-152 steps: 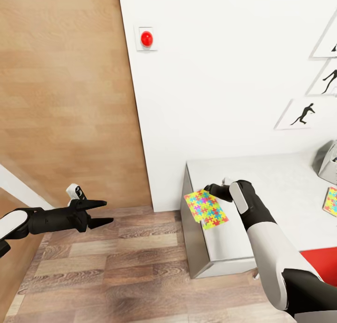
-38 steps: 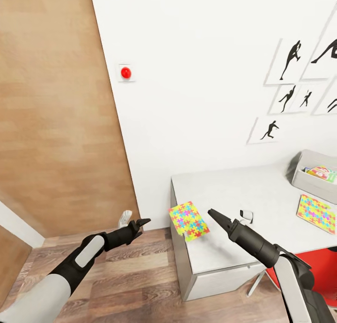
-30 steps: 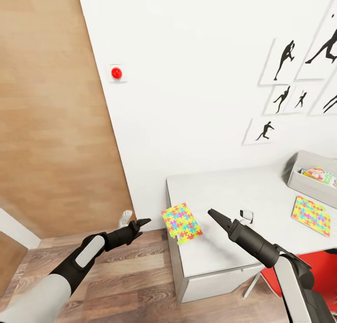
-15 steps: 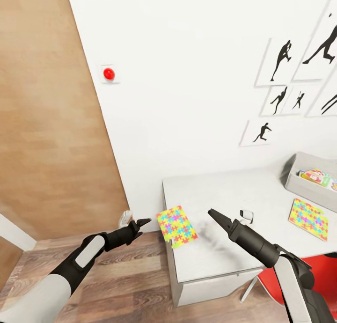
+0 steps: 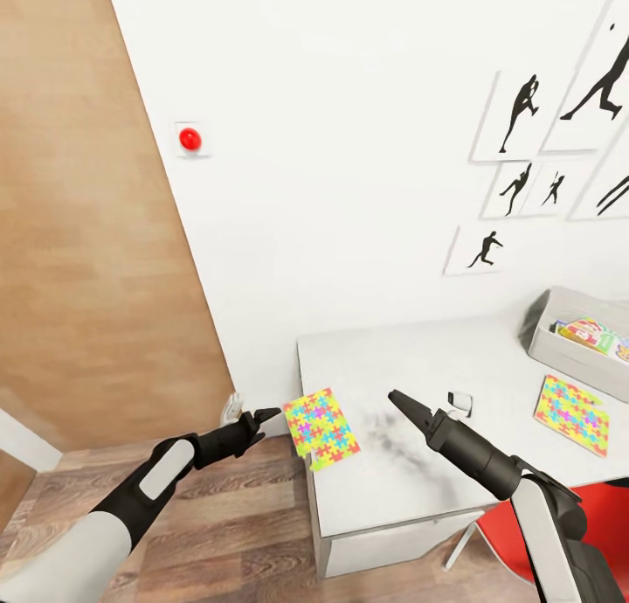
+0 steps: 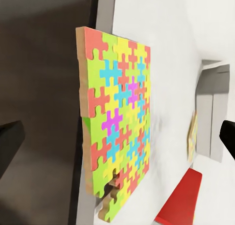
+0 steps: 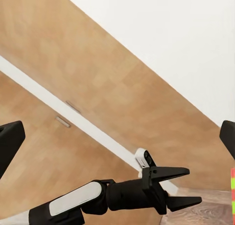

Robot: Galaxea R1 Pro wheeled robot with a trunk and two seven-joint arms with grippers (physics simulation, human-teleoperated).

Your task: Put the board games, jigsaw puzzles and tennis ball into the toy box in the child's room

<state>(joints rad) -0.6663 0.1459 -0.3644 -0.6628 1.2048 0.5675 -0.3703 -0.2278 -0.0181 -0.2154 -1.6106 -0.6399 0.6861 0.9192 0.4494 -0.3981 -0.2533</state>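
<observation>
Right wrist view: left gripper (image 7: 183,187) spread, holding nothing.

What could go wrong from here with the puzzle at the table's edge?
1. The near jigsaw puzzle overhangs the table corner; a nudge from the left end effector may tip it to the floor.
2. Both open end effectors flank it; the right end effector could collide with the left one.
3. The toy box sits far along the table, so carrying risks a drop.
</observation>
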